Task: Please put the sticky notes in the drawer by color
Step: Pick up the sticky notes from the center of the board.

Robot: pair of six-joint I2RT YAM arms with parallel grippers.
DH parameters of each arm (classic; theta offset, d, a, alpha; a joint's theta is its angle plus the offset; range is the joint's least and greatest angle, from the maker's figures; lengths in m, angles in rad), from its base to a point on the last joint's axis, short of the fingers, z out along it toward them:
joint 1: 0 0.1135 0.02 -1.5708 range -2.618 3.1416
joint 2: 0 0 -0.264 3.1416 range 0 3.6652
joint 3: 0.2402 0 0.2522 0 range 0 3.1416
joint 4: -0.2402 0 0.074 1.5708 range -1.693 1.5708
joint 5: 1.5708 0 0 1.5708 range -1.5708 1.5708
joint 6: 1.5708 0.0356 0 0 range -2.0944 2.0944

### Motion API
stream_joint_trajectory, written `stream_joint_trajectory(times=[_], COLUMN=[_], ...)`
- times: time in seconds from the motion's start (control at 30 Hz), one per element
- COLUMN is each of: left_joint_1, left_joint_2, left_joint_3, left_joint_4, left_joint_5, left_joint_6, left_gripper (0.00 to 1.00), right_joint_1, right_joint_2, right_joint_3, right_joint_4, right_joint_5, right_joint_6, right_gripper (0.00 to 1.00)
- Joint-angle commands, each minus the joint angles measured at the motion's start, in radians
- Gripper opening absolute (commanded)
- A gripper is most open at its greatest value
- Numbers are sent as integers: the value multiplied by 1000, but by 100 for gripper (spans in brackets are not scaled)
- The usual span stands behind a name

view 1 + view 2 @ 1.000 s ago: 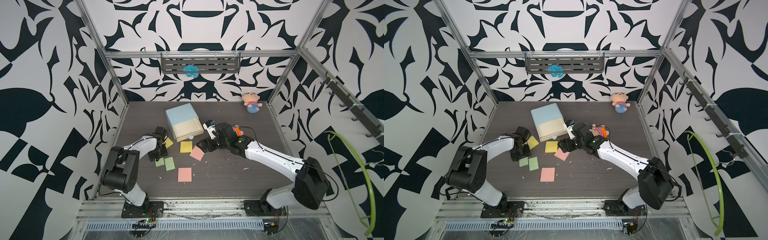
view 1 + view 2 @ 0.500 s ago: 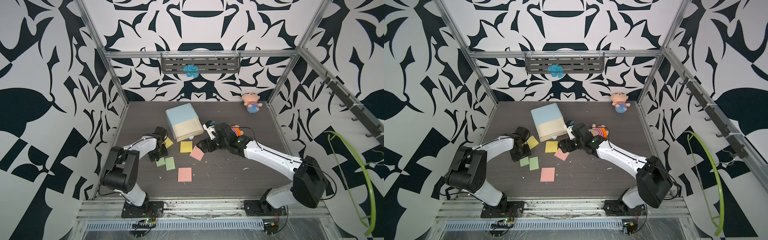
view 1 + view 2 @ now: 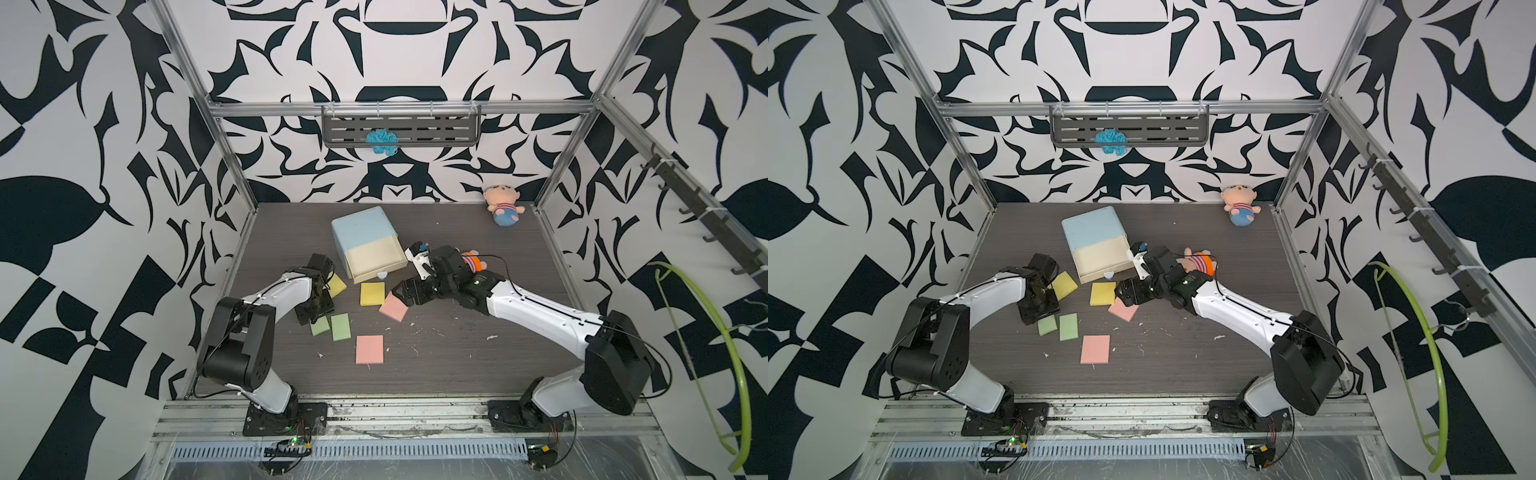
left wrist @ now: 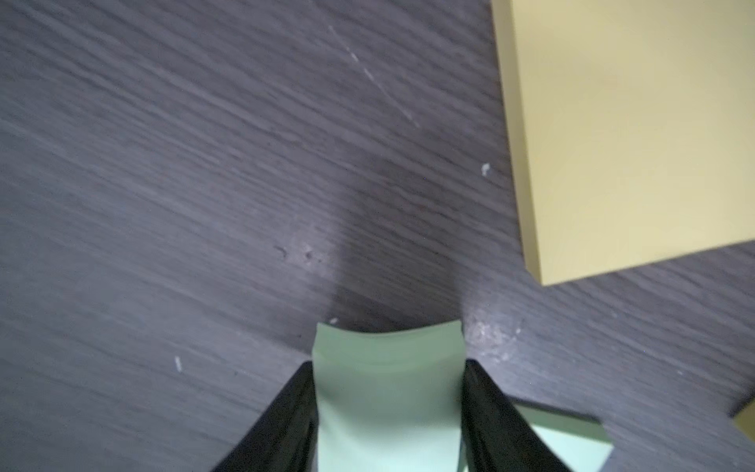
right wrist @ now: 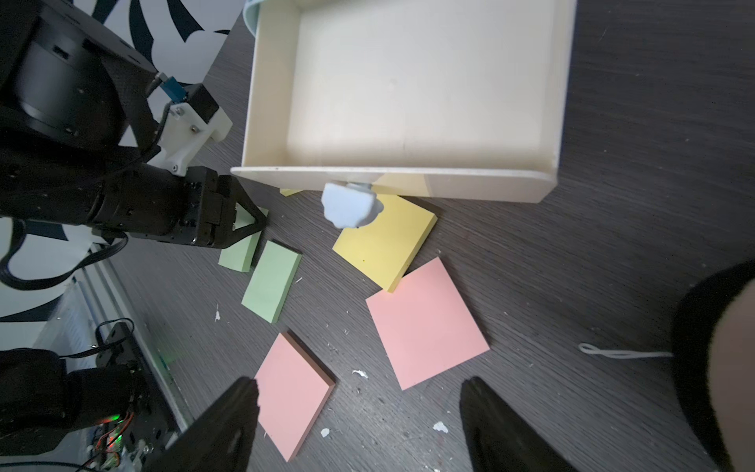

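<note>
At left wrist: left claw [image 4: 387,363] squeezes green pad [image 4: 388,412], grip hidden from both top views | right claw [image 5: 359,382] spread, empty

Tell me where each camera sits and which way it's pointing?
Top views: twin eyes high up front, looking down at the table; left hand and right hand show.
Left wrist: rides behind the left hand, looking past it at a green sticky note between its fingers.
Right wrist: rides behind the open right hand, looking past it at the open drawer; left hand shows.
Shared: both wrist views show that green note.
</note>
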Motion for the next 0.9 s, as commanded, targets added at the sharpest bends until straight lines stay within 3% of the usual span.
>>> stream_joint_trajectory(times=[0.0, 0.27, 0.53, 0.87], left_joint_1=[9, 11, 15, 15], left_joint_2=[-76, -222, -315, -351], left_joint_3=[49, 135, 174, 194], left_joint_4=[-73, -107, -71, -59], left_joint_5=[-5, 38, 203, 297], left_joint_6=[-11, -26, -55, -78], left_gripper=[57, 58, 58, 57], right_joint_1=[21, 139, 228, 229], right_joint_2=[14, 122, 271, 369], right_joint_3=[29, 81, 195, 290], right_joint_4=[78, 242, 434, 449], right_joint_5=[-61, -80, -115, -96], right_joint_6=[36, 107, 204, 221], right_gripper=[83, 83, 80, 62])
